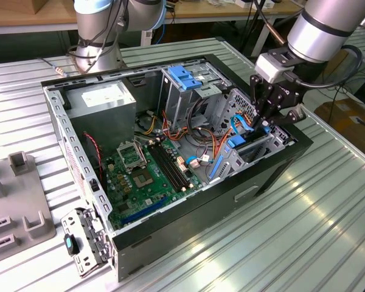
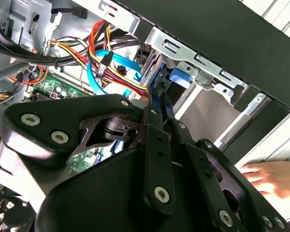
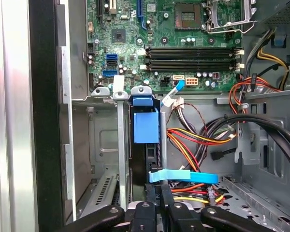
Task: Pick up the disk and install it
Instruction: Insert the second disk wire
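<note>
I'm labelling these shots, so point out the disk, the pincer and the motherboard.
disk (image 3: 146, 126): first wrist view, blue frame tab.
pincer (image 1: 266, 118): exterior view, between fingertips.
motherboard (image 1: 147, 176): exterior view, green board.

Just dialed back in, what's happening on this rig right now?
The arm's hand is down at the drive bay on the exterior view's right side of the open computer case. The disk, with its blue frame, stands on edge in the metal bay slot, and the hand sits right at its near end in the first wrist view. A person's hand rests just outside the case in the second wrist view.
</note>
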{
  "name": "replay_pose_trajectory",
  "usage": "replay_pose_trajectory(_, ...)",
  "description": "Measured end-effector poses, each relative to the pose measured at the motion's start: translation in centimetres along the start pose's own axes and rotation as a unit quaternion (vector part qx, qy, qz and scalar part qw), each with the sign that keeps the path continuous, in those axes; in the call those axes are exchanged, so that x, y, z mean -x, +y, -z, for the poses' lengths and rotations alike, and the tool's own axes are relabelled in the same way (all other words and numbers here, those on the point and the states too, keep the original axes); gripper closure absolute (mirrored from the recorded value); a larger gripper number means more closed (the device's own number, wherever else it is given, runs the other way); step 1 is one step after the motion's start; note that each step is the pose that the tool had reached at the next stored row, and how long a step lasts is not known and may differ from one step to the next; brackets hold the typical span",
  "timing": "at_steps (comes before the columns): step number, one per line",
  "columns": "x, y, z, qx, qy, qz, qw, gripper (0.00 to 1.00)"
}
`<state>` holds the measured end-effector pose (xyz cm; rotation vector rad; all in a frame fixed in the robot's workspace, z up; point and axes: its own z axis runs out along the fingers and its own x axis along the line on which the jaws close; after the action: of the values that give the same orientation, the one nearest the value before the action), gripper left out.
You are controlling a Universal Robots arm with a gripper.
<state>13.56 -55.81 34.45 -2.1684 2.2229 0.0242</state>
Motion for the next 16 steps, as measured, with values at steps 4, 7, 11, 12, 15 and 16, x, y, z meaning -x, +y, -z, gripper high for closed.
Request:
replay_pose_trajectory(4,-0.02,0.01,-0.40,0.0000,0.0003,0.000,1.00000,0.84)
replay_pose_trajectory(7,-0.02,0.01,-0.42,0.0000,0.0001,0.000,1.00000,0.84)
replay_pose_trajectory(11,-0.02,0.01,-0.47,0.0000,-0.0003,0.000,1.00000,0.77)
replay_pose_trajectory(12,-0.02,0.01,-0.43,0.0000,0.0001,0.000,1.00000,0.71)
replay_pose_trajectory(15,0.00,0.00,0.04,0.0000,0.0014,0.000,1.00000,0.64)
replay_pose_trajectory(16,0.03,-0.01,0.55,-0.0001,0.0026,0.000,1.00000,0.64)
